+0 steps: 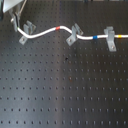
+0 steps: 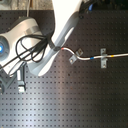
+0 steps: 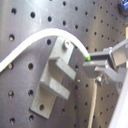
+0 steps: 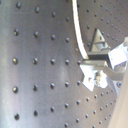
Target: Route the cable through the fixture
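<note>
We see the end effector point(image 3: 90, 64) clamped on the cable point(image 3: 30, 45) just beside the fixture point(image 3: 55, 75), which the cord arches around in the first wrist view. In the first exterior view, the cable point(image 1: 50, 31) crosses the far strip of the desk point(image 1: 65, 90), a black perforated board lying open nearer the camera.

Taking the middle bracket point(image 1: 74, 34) on the table point(image 1: 65, 90) as landmark, the cable point(image 1: 47, 32) runs through it and on toward the first exterior view's right, where it passes through the larger bracket point(image 1: 109, 38). Toward the first exterior view's left of the middle bracket, the cable reaches the fixture point(image 1: 28, 31), which stands well apart from it. The end effector point(image 1: 14, 20) is just beside the fixture, on its far side from the middle bracket.
</note>
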